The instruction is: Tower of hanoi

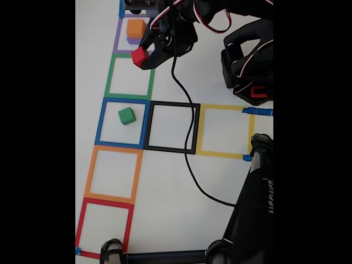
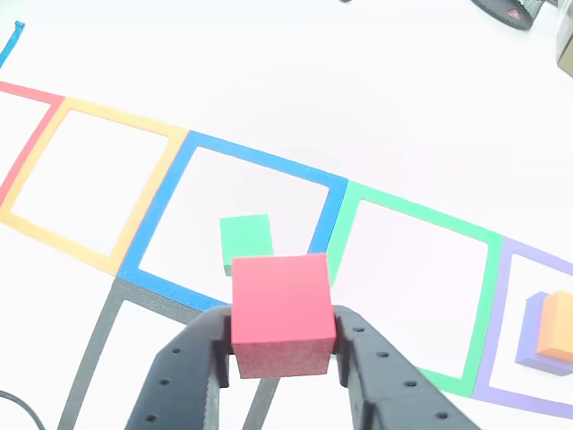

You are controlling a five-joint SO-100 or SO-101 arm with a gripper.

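The two black jaws press in on the sides of the red cube, one on each side, and hold it up off the table. In the fixed view the gripper holds the red cube over the top edge of the green tape square, just below the purple tape square. In the other view the gripper comes in from the bottom edge, and its lower part is cut off.

The red cube is small and plain, with flat sides and sharp corners. Its top looks bright and its front side looks darker and a bit grainy.

The green cube sits alone inside the blue tape square, well apart from the gripper. In the other view the red cube covers the lower part of the green cube.

The orange cube sits on top of the purple cube inside the purple tape square. Only a thin strip of the purple cube shows under it. In the other view this stack is cut off by the right edge, so just part of the orange cube and purple cube show.

A black cable runs across the black tape square.
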